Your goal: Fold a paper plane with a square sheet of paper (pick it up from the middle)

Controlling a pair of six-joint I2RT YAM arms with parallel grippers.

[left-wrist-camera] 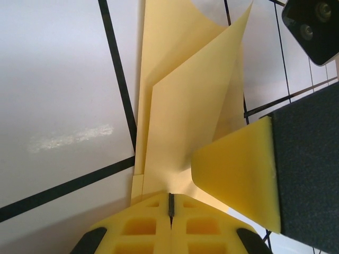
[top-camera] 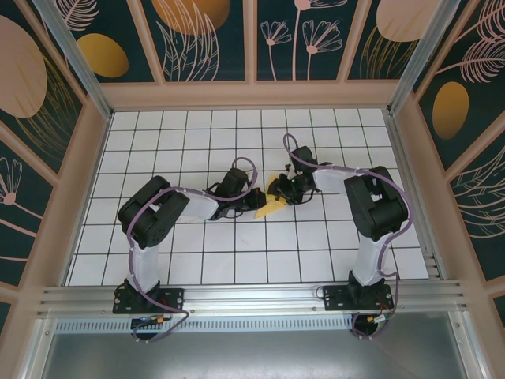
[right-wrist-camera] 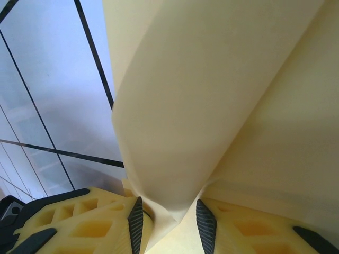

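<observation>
The yellow sheet of paper (top-camera: 271,207), folded into long pointed flaps, lies between my two grippers at the middle of the table, on the tiles. My left gripper (top-camera: 254,197) is shut on its near edge; in the left wrist view the jaws (left-wrist-camera: 170,198) meet on the paper (left-wrist-camera: 185,106), with one flap standing up. A yellow finger of my right gripper (left-wrist-camera: 238,169) presses in from the right. In the right wrist view my right gripper (right-wrist-camera: 169,211) stands open. The curled paper (right-wrist-camera: 212,106) runs down into the gap between its dark pads (right-wrist-camera: 135,222).
The white grid-tiled table (top-camera: 197,142) stretches around the grippers. Dark patterned walls (top-camera: 47,118) and wooden frames enclose it on the left, back and right. Both arm bases (top-camera: 150,296) sit on the metal rail at the near edge.
</observation>
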